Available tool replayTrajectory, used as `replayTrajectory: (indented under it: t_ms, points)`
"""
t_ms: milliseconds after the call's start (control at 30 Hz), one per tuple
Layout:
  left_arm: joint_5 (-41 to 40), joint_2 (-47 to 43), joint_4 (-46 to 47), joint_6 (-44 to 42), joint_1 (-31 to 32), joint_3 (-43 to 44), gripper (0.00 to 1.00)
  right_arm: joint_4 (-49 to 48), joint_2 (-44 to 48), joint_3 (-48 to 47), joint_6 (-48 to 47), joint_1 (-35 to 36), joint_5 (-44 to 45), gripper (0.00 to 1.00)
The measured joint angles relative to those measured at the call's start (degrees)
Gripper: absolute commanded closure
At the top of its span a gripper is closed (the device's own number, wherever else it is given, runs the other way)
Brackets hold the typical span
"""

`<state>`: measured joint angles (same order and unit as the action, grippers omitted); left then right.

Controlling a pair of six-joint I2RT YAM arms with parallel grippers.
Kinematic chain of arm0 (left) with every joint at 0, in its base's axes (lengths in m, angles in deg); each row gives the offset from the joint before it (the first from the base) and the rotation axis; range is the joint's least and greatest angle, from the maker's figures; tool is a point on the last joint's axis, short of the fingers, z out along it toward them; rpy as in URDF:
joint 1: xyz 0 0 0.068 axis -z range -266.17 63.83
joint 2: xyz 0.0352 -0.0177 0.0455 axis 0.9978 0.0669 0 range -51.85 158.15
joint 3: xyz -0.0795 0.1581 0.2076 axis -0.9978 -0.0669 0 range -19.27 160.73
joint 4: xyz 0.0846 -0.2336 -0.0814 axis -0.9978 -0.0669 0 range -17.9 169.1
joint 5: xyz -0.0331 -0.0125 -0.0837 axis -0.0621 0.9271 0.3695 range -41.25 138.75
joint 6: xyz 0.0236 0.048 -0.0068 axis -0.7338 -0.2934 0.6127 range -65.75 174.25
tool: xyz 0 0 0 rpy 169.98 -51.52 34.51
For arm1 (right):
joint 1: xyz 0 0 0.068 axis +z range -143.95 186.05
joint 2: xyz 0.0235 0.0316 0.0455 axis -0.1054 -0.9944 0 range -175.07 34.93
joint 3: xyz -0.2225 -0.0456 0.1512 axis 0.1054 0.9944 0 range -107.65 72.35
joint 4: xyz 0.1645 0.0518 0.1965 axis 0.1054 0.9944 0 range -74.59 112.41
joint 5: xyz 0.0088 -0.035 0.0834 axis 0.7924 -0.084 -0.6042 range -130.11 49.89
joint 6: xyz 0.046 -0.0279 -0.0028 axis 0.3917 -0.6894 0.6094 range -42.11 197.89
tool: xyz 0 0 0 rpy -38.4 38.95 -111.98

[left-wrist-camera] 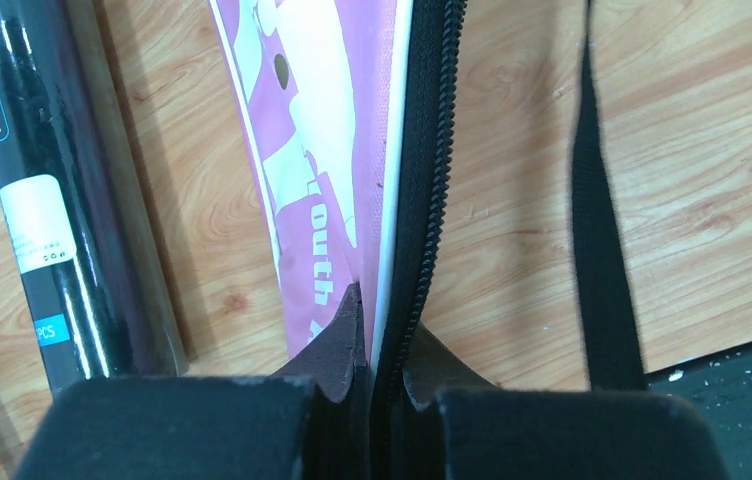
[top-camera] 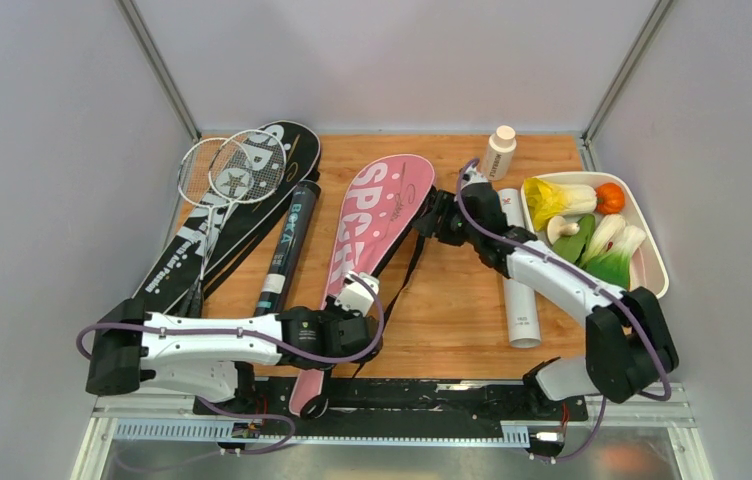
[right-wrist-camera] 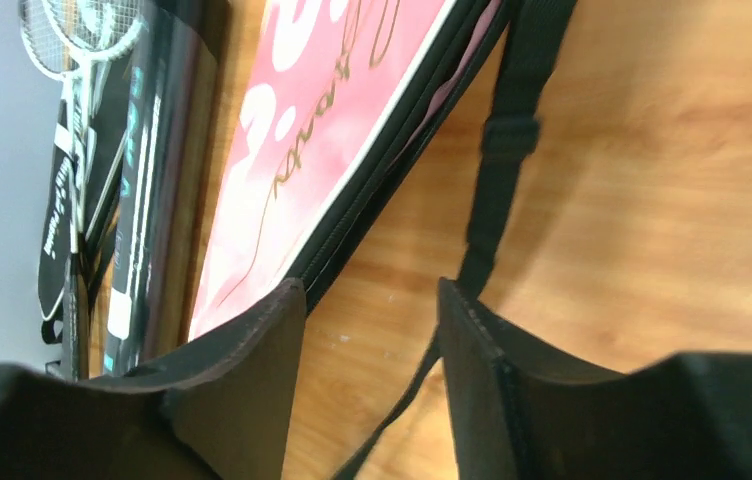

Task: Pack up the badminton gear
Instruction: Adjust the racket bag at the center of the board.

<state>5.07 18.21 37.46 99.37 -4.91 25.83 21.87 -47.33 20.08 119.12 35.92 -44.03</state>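
Note:
The pink "SPORT" bag [top-camera: 384,208] lies slanted mid-table, with its black strap [top-camera: 414,262] along its right side. My left gripper [top-camera: 357,296] is shut on the bag's zipper edge near its narrow end; the left wrist view shows the jaws [left-wrist-camera: 382,360] pinching the edge [left-wrist-camera: 417,200]. My right gripper [top-camera: 432,220] is open beside the bag's right edge, well above the wood [right-wrist-camera: 372,300], with the strap [right-wrist-camera: 497,170] by one finger. White rackets [top-camera: 230,175] lie on the black bag [top-camera: 270,195]. A black tube [top-camera: 290,245] and a white tube [top-camera: 519,290] lie flat. No shuttlecocks show.
A small white bottle with a beige cap [top-camera: 499,152] stands at the back. A white tray [top-camera: 655,262] of toy vegetables sits at the right, close to my right arm. Grey walls close in the table on the left, back and right.

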Motion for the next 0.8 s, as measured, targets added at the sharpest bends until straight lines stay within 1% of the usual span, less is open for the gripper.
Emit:
replayTrajectory:
  t_ms: [133,300,400,500,533,600,667,733,800]
  points:
    - [2.19,-2.38,0.31,-2.86,-2.19,-0.24,1.0,-4.81,2.8,0.37,-11.21,-6.93,-5.7,0.51]
    - [4.04,-2.47,0.63,-5.29,-4.04,-0.24,1.0,-9.2,-0.98,-1.55,-21.86,-14.64,-16.81,0.51]
    - [5.79,-3.32,0.76,-6.25,-5.42,-0.24,1.0,-11.37,-3.17,-1.09,-26.62,-17.18,-22.6,0.51]
    - [7.52,-5.29,0.79,-6.82,-7.37,-0.28,1.0,-16.92,-3.54,2.19,-30.01,-16.9,-26.51,0.54]
    - [7.98,-5.99,0.79,-6.99,-7.93,-0.31,1.0,-17.97,-3.58,2.82,-30.29,-16.31,-27.06,0.56]
    - [9.07,-7.39,0.79,-7.26,-9.03,-0.37,1.0,-20.83,-4.46,4.02,-30.4,-15.32,-28.06,0.56]
    - [10.19,-8.59,0.76,-7.63,-10.08,-0.37,1.0,-22.25,-6.43,3.91,-30.38,-14.23,-27.45,0.53]
    - [10.93,-9.29,0.76,-8.04,-10.78,-0.37,1.0,-22.38,-8.59,3.72,-30.23,-12.79,-24.22,0.53]
    - [11.43,-9.6,0.74,-8.24,-11.1,-0.37,1.0,-21.57,-11.28,2.67,-29.38,-11.45,-18.97,0.52]
